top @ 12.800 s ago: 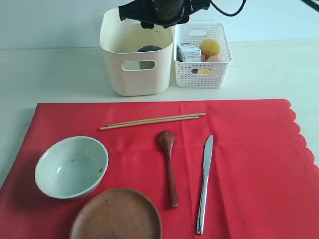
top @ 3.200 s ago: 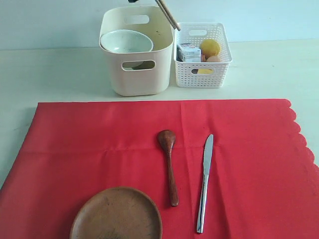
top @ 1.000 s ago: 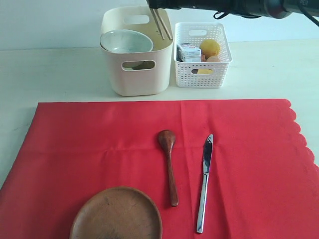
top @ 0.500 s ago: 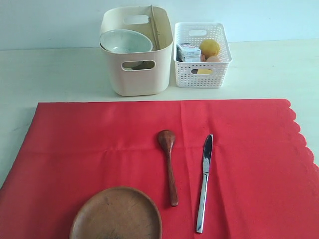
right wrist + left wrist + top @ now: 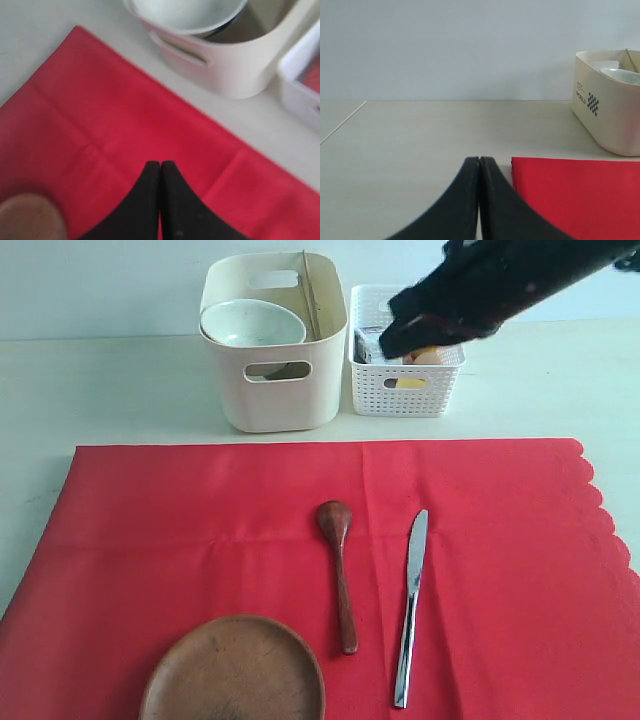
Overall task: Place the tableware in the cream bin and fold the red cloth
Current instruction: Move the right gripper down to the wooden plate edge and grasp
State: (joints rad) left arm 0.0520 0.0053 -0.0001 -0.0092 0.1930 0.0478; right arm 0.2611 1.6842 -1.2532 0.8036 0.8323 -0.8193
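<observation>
exterior view: chopsticks [image 5: 309, 300] now in cream bin [image 5: 275, 405]; right gripper [image 5: 160, 165], pressed together and empty, comes in over the scene; wooden spoon [image 5: 340, 575], table knife [image 5: 410, 605], brown plate [image 5: 235, 672] remain.

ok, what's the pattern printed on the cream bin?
Small black checkerboard patch on the cream bin, clearest in the left wrist view.

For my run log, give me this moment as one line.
cream bin: bowl, chopsticks | unfolded red cloth: plate, spoon, knife | left gripper: shut | right gripper: shut
</observation>
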